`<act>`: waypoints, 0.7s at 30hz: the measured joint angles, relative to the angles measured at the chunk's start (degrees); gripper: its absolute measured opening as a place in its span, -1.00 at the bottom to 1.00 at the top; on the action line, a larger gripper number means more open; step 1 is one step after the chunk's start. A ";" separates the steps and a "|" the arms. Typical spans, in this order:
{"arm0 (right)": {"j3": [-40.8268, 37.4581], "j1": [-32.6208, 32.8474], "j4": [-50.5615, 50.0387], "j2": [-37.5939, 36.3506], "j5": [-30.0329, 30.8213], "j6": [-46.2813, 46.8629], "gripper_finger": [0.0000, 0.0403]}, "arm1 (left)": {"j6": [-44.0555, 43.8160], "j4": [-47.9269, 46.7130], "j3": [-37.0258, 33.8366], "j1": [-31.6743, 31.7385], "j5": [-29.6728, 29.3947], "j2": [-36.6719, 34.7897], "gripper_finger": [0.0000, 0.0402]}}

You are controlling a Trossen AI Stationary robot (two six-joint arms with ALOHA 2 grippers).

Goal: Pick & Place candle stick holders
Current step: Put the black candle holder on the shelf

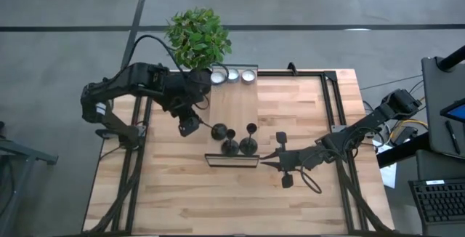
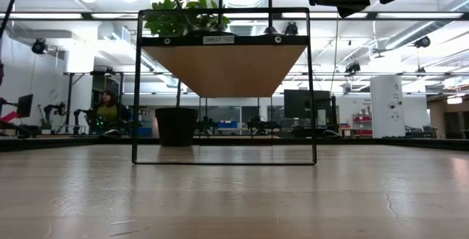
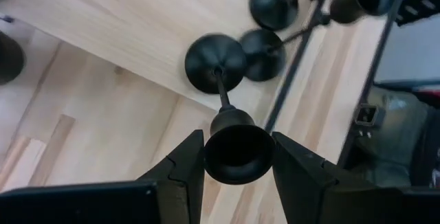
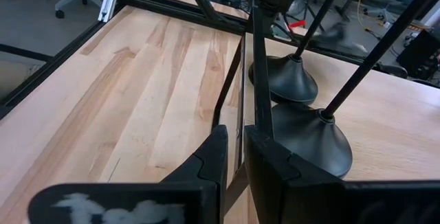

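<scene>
A wooden shelf in a black frame (image 2: 223, 162) stands mid-table. Two black candle stick holders (image 1: 229, 147) (image 1: 248, 147) stand upright on its board by their domed bases (image 4: 285, 80) (image 4: 309, 138). My left gripper (image 1: 187, 126) (image 3: 237, 148), coming from the table's left, is shut on a third candle stick holder (image 1: 219, 130), which is beside those two. My right gripper (image 1: 267, 160) (image 4: 236, 141) is at the frame's right end, shut on nothing. My left gripper pinches the holder's cup top (image 3: 237, 157) between its two fingers, one on each side. The fingers slant down from the table's left. Stem and domed base (image 3: 215, 62) reach beyond the fingertips, tilted, over the board's edge. Whether the base touches the board I cannot tell. My right gripper has nothing between its two fingers, at the frame's right end. The fingers come nearly level from the table's right. The frame stands on the table.
A potted green plant (image 1: 197, 37) and three tealights (image 1: 233, 75) sit along the table's far edge. Black rails (image 1: 330, 106) border the table's far and right sides. Bare wood lies toward the near edge.
</scene>
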 joint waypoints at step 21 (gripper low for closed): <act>-0.13 0.00 -0.08 0.00 0.00 0.00 -0.79 | 0.40 0.49 -3.51 0.05 6.00 -0.15 -0.35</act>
